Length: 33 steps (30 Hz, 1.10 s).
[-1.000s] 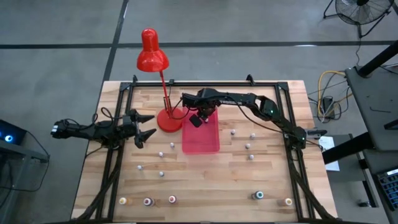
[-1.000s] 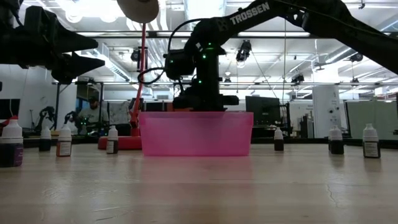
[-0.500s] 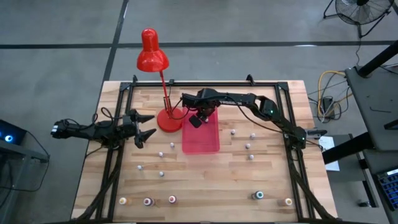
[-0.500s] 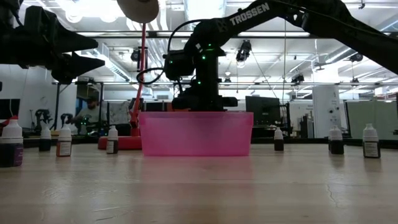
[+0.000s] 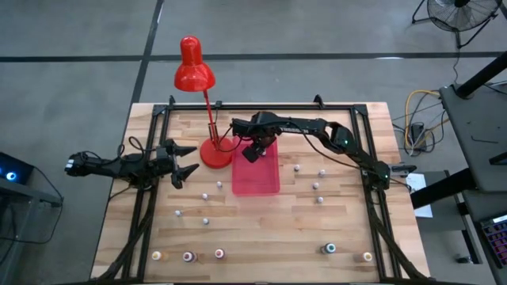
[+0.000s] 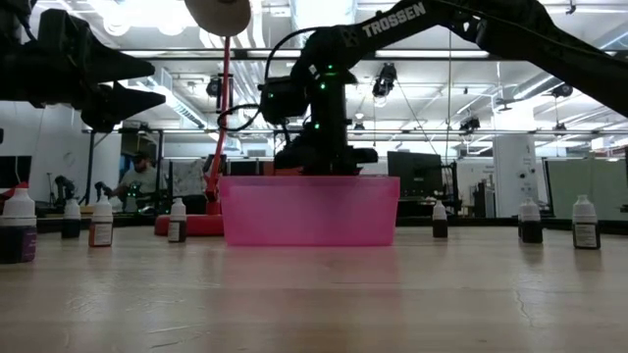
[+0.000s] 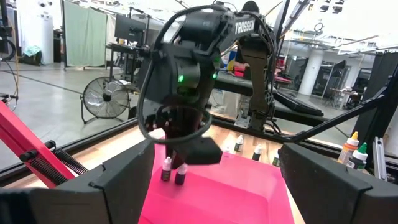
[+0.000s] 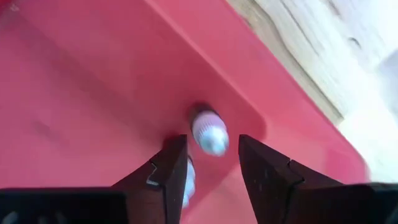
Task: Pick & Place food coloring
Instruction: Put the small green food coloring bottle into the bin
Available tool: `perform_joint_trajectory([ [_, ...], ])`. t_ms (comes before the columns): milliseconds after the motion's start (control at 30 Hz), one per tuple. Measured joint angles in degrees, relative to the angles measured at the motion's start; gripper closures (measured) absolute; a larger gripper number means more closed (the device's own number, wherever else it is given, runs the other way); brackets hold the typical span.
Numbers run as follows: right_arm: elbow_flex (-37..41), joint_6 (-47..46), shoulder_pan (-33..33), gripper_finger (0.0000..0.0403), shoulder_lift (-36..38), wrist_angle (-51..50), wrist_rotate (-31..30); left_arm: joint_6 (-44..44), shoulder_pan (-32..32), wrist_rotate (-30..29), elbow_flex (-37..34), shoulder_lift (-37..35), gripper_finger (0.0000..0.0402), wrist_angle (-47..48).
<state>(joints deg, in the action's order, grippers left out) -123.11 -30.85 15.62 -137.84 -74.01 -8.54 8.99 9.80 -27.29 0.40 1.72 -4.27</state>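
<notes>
Right gripper [image 8: 211,163] poised over the far end of the pink tray [image 5: 261,180], just above centre in the overhead frame, fingers parted a little with nothing pinched between them. Straight beyond the fingertips, one small white-capped bottle [image 8: 209,132] standing near a corner on the tray floor, apart from both fingers; a second bottle [image 8: 188,180] just beside it, half hidden behind one finger. Same pair [image 7: 173,172] visible from the other arm's camera, upright and side by side beneath the dark gripper head, lower centre of that frame.

From table level, right gripper [image 6: 319,157] hanging just above the tray's rim [image 6: 309,180], centre of the frame.

Red lamp [image 5: 196,75] to the upper left of the tray, its round base [image 5: 214,152] just beside the tray's corner.

Left gripper [image 5: 184,161] waiting at the left of the overhead frame, near the lamp base, fingers spread wide and empty.

Rest of the food coloring [image 5: 204,196] scattered on the wooden table [image 5: 261,237]: a few bottles left of the tray, several [image 5: 318,187] to its right, and a row [image 5: 188,256] along the lower edge, with two more [image 5: 327,248] at lower right.

A person [image 6: 128,184] seated in the room behind, left of the table-level frame.
</notes>
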Motion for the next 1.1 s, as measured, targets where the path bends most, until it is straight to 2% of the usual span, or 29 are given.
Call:
perform_joint_trajectory([
  [367,-6.28,1.25,-0.57,0.0244,3.93,-4.28,-1.19,-0.01,-0.02,0.00,0.00,0.00,0.0087,0.00],
  [533,-7.78,0.86,-2.93,0.0214,6.50,-8.45,-2.46,0.01,-0.02,-0.02,0.00,-0.02,0.0087,0.00],
  [767,-7.70,-8.92,-7.46,0.0156,10.25,-15.02,-6.74,-0.01,-0.06,0.00,0.00,0.00,0.0087,0.00],
  [900,-7.04,-15.37,-9.56,0.0129,11.94,-16.05,-6.83,-0.01,-0.07,0.00,0.00,0.00,0.0087,0.00],
  [1100,-2.83,-18.05,-12.72,0.0102,15.78,-16.01,-6.63,-0.01,-0.04,-0.01,0.00,0.00,0.0087,0.02],
])
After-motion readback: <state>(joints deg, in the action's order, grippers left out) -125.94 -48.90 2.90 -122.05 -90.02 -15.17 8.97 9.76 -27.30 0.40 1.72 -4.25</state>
